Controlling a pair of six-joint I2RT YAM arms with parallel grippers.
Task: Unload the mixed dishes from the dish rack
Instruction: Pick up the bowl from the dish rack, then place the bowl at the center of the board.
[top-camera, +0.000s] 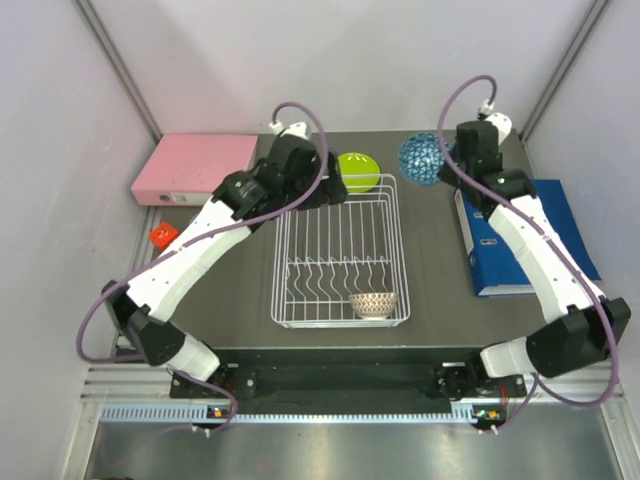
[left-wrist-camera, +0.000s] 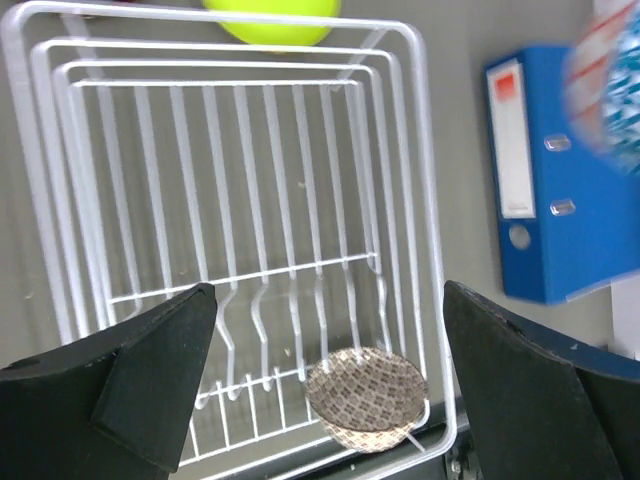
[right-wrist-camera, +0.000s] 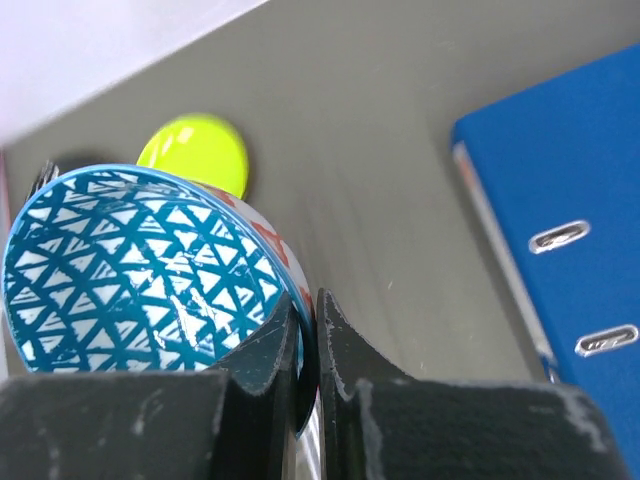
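Note:
The white wire dish rack (top-camera: 340, 215) sits mid-table, and a beige patterned bowl (top-camera: 373, 304) stands in its near right corner. Just behind the rack's far edge a lime green plate (top-camera: 358, 170) lies on the table. My left gripper (top-camera: 328, 187) hovers over the rack's far left corner, open and holding nothing. In the left wrist view its fingers (left-wrist-camera: 150, 370) stand wide apart above the rack (left-wrist-camera: 430, 230), with the beige bowl (left-wrist-camera: 365, 397) below them. My right gripper (right-wrist-camera: 312, 320) is shut on the rim of the blue patterned bowl (right-wrist-camera: 140, 270), at the far right of the table (top-camera: 418, 158).
A pink binder (top-camera: 195, 168) lies at the far left with a small red cube (top-camera: 163, 235) in front of it. A blue binder (top-camera: 520, 235) lies on the right under my right arm. The grey walls close in on both sides.

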